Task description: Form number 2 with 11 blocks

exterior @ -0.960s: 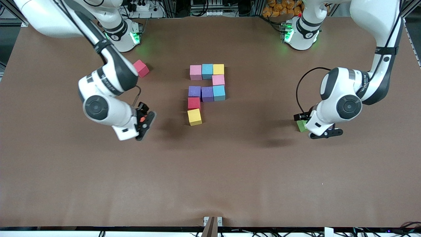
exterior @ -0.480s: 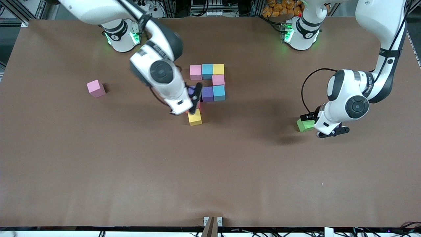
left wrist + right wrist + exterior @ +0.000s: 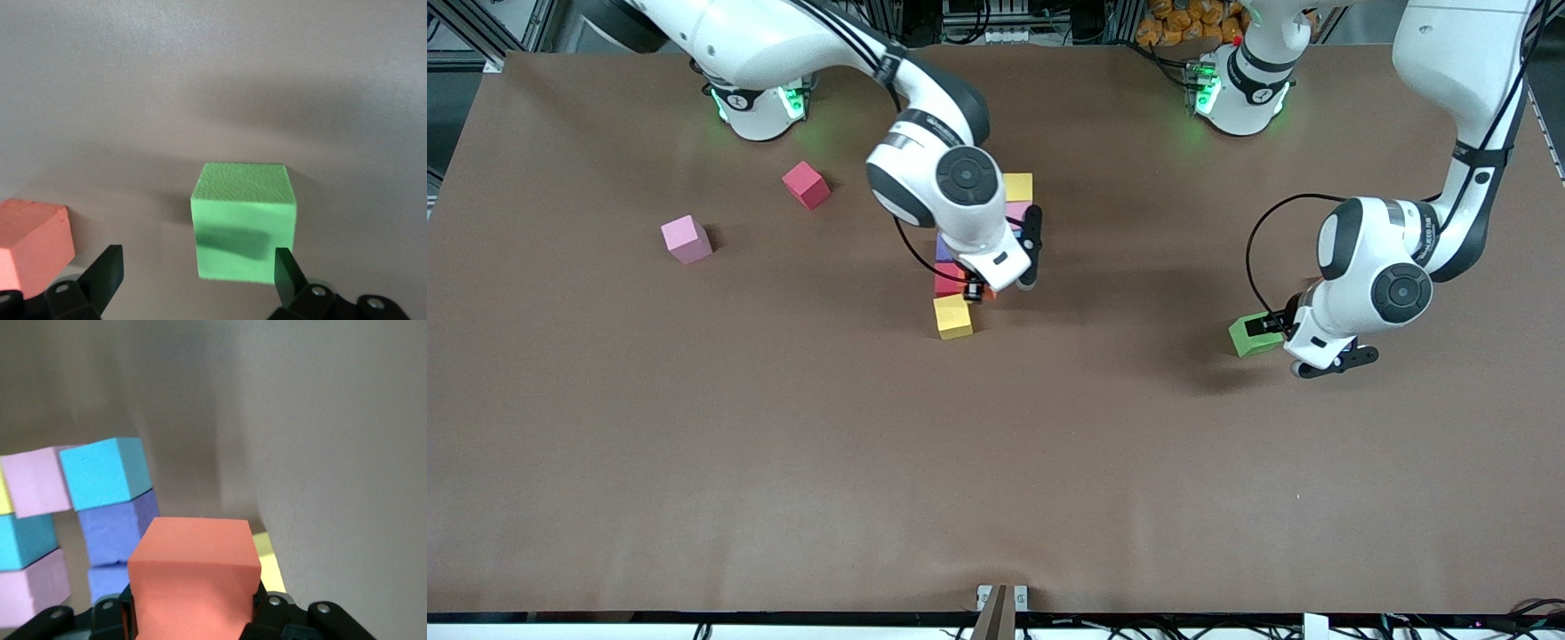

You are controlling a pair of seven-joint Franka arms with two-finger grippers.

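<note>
No containers are on the table [image 3: 605,444]; the blocks lie loose on it. The number 2 [image 3: 985,244], partly built, sits upper centre of the front view: a yellow block [image 3: 1018,186] shows in its top row, a red block [image 3: 950,283] and a second yellow block [image 3: 953,316] form its lower column, and the right arm hides much of the rest.

The right arm reaches from the upper left base down over the digit. The right gripper [image 3: 985,289] is clamped on an orange block [image 3: 193,577], held in the air over the spot beside the lower yellow block.

A pink block [image 3: 687,239] and a second red block [image 3: 807,185] lie apart at upper left.

The left arm bends down at the right side of the frame. The left gripper [image 3: 197,273] has its fingers spread wide and holds nothing; a green block [image 3: 1251,335] sits on the table just ahead of them.
</note>
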